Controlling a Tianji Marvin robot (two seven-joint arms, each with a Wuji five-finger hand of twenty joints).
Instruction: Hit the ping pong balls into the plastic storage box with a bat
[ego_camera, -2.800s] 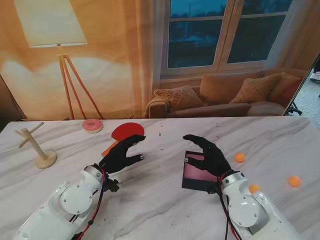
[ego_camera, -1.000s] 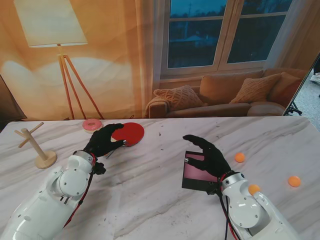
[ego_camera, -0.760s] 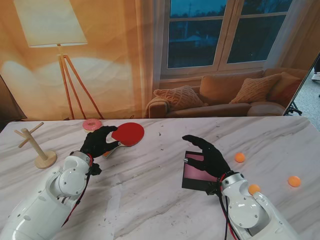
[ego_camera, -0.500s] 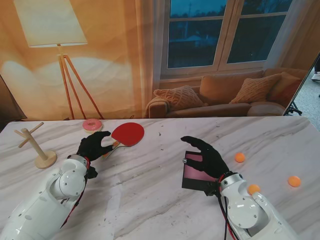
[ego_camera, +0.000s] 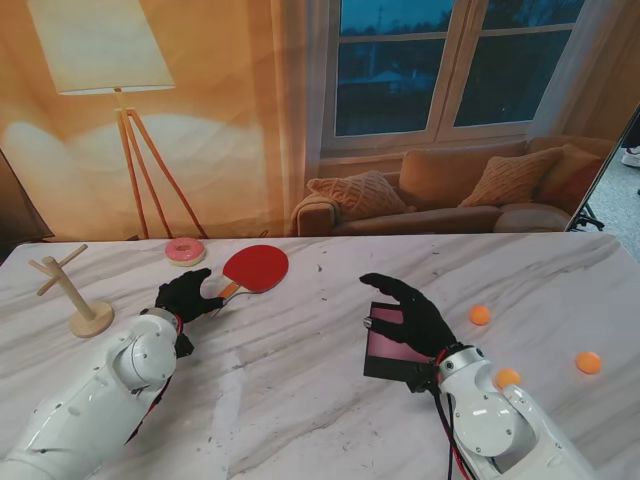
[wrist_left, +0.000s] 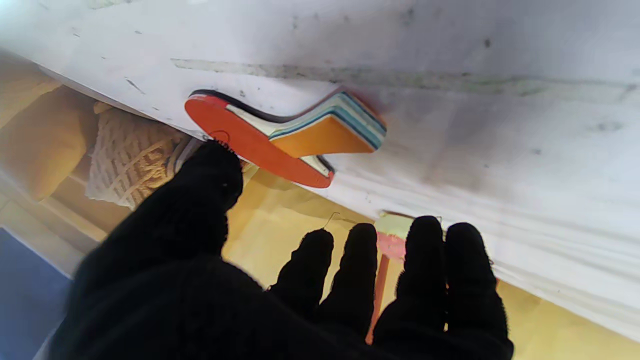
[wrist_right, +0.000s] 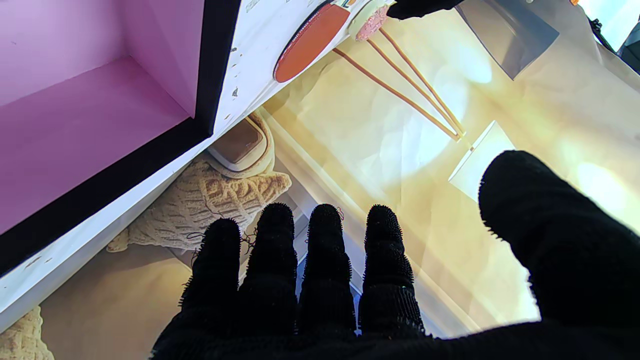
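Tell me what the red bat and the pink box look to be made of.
Red round-bladed bat: apparently a matte rubber face over layered wood, since its handle end shows striped plies. Pink open-topped storage box: smooth, evenly coloured walls with a dark rim, probably plastic, though the look alone leaves it open.

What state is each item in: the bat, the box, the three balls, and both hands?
Ping pong bat: flat on the table, not gripped.
Plastic storage box: open, no balls seen inside.
Ping pong balls: loose on the table, outside the box.
Left hand: open at the bat's handle.
Right hand: open over the box.
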